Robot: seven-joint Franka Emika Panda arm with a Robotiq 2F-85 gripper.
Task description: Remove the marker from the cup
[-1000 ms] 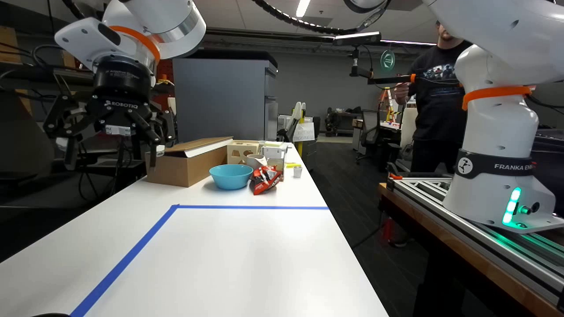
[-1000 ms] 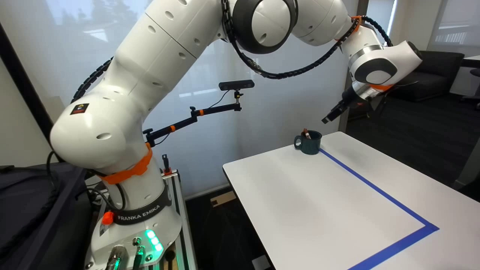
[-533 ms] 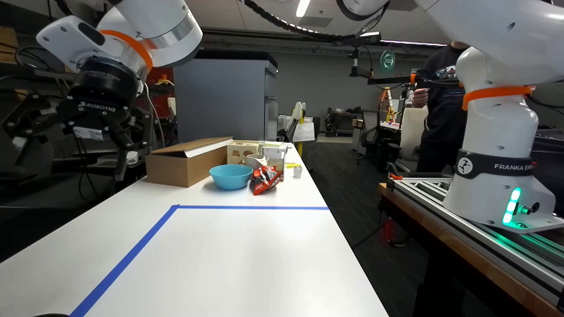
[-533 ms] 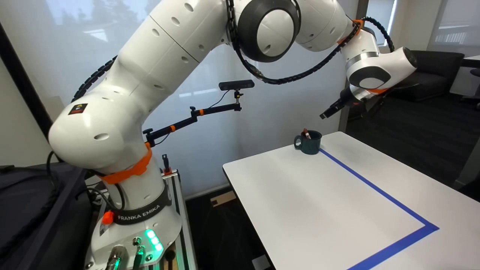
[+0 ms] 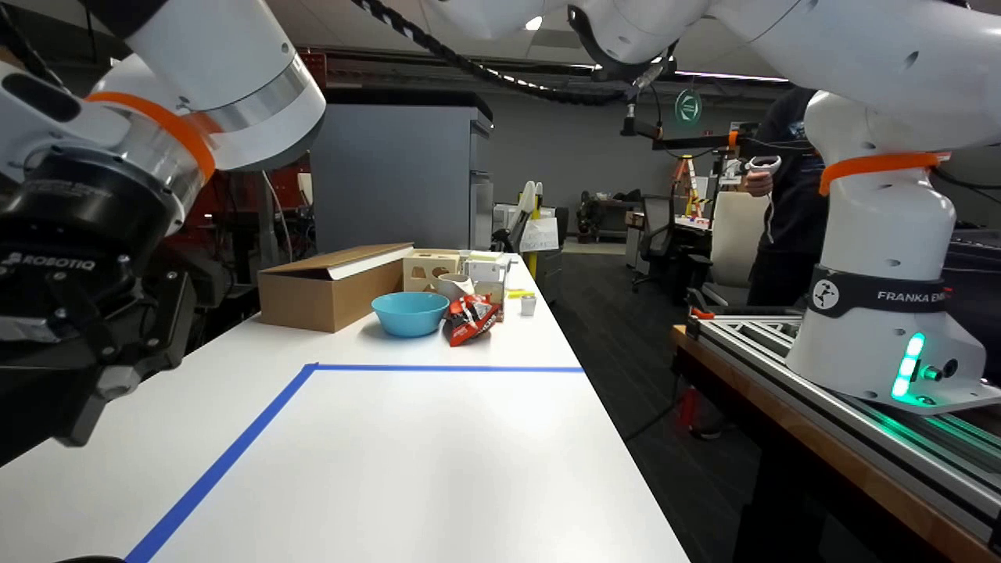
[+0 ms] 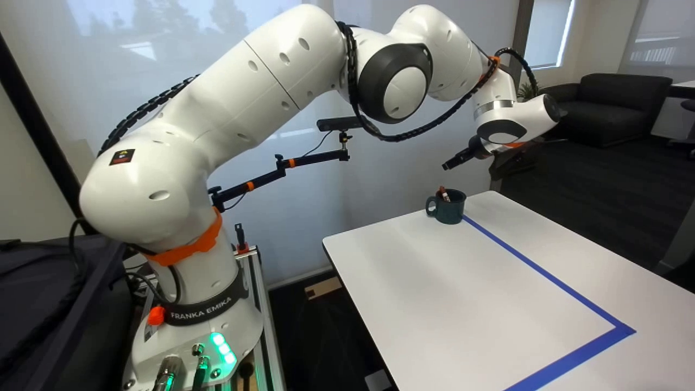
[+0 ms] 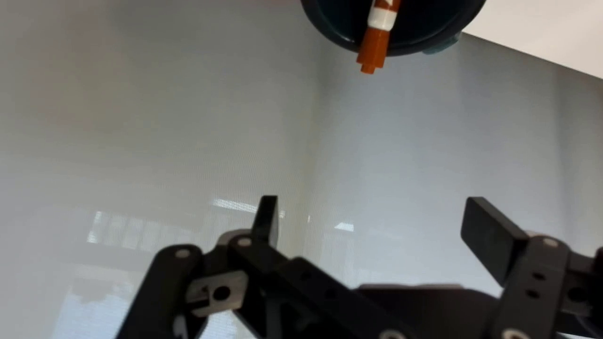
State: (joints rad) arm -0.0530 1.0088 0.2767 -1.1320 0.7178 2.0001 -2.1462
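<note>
Fingers [image 7: 492, 240], black and flat-tipped, stand wide apart in the wrist view, and the pale, reflecting backdrop [image 7: 377, 141] shows through the gap between them. At the top of that view, beyond the fingertips, the marker [image 7: 374, 44] leans inside the dark green cup [image 6: 450, 212], its orange-brown end reaching out past the rim, with a white band just behind that end; the picture's edge cuts off part of both. In an exterior view the cup is upright on the white table [image 6: 450, 288], near the far edge, its handle toward the left of the picture, right by the end of the blue tape [image 6: 543, 271]. Above it hangs the gripper [image 6: 446, 165], tilted and clear of the cup; from that side the fingers overlap into one dark bar. In an exterior view where the gripper is cut by the left edge, a cardboard box [image 5: 332, 301] rests on the table past the tape, next to a blue bowl [image 5: 410, 315], with a red bag [image 5: 473, 317] just beside the bowl. Behind the arm [image 5: 884, 227] a person [image 5: 786, 227] in dark clothes, partly hidden, holds a white controller [image 5: 763, 164].
</note>
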